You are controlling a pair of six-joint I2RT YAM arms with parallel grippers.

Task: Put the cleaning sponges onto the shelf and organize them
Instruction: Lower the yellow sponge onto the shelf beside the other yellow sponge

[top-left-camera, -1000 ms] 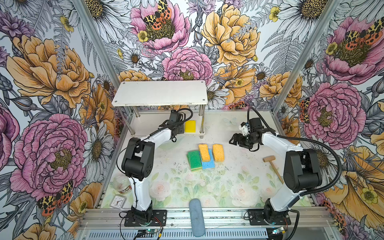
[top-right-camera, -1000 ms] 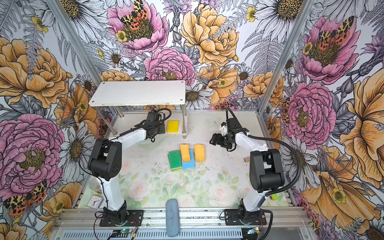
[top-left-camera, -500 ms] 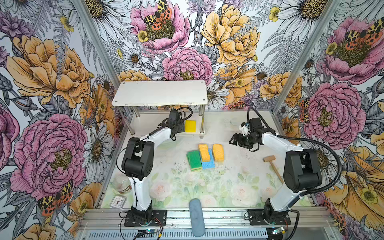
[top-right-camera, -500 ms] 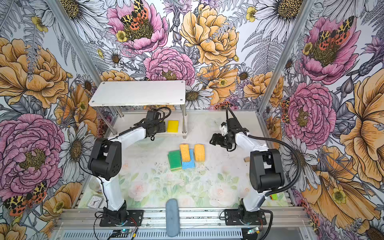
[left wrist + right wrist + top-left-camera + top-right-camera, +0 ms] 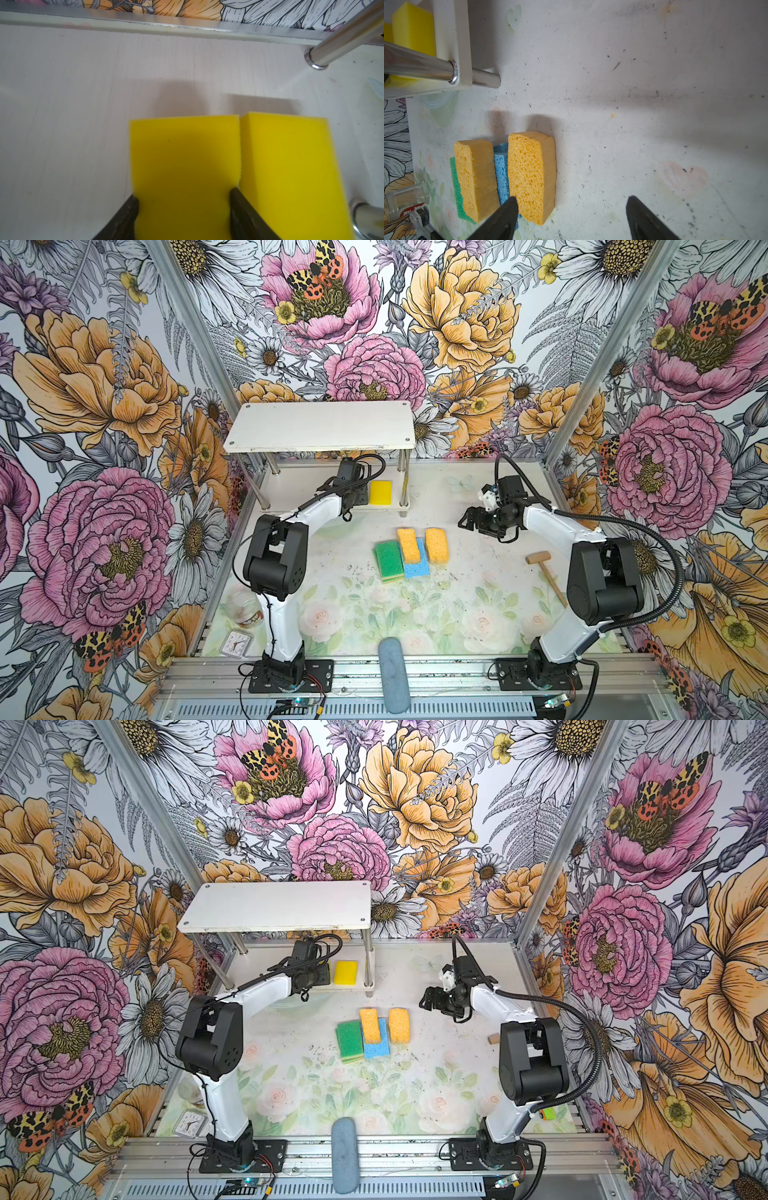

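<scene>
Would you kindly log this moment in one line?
left gripper shut on yellow sponge, shelf lower board | right gripper open, empty, near orange sponges

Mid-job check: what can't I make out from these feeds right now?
Left gripper: fingers hidden in both top views under its wrist; left wrist view shows only their tips.
Held yellow sponge: likewise hidden in both top views.
Green sponge, blue sponge: maybe stacked; count unclear in every view.
</scene>
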